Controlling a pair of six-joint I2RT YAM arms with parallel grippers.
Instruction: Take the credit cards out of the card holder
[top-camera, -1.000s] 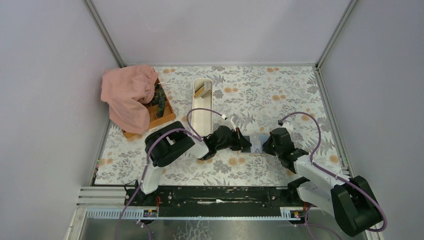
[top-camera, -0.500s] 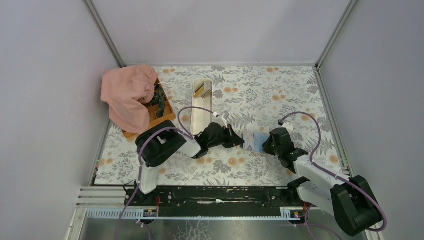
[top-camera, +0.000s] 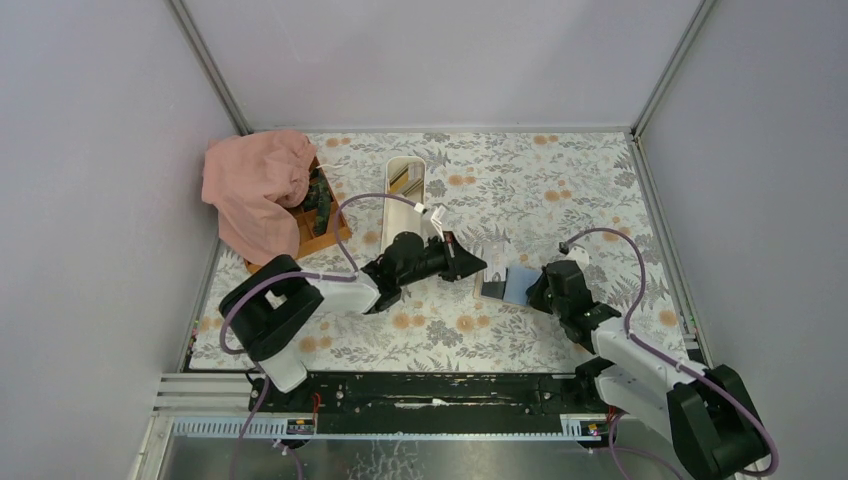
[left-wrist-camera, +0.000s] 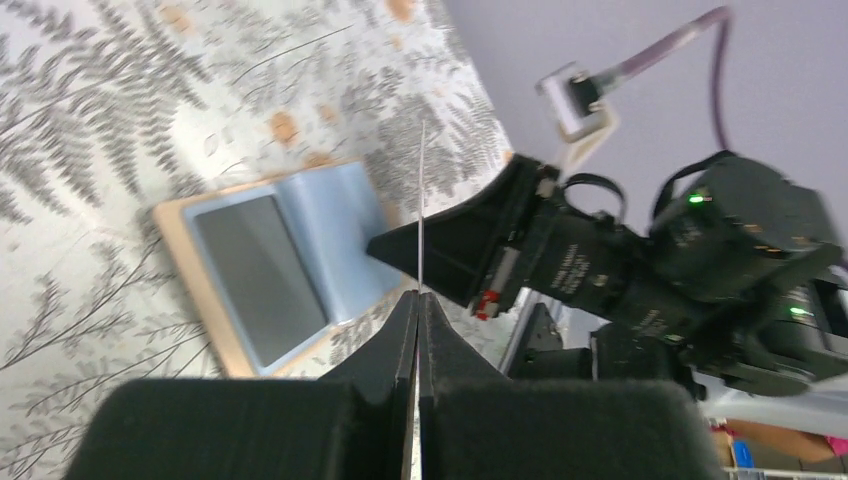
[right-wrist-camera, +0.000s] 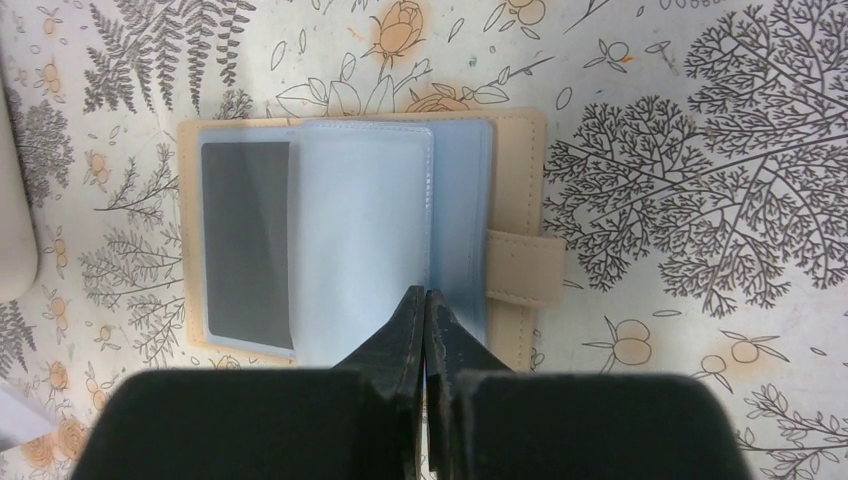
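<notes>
On the flowered tabletop (right-wrist-camera: 700, 150), our clenched right fingers (right-wrist-camera: 426, 310) press the open card holder (right-wrist-camera: 360, 220) beneath them; our left fingers (left-wrist-camera: 418, 310) pinch one card (left-wrist-camera: 421, 210) clear of it. We judge firm pinning essential: a dark card (right-wrist-camera: 245, 245) sits inside.

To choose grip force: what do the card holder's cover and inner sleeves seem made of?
The card holder cover: tan, matte, smooth; leather or imitation, cannot tell which. Its inner sleeves: pale blue, glossy, likely soft plastic; a dark grey credit card shows through one.
</notes>
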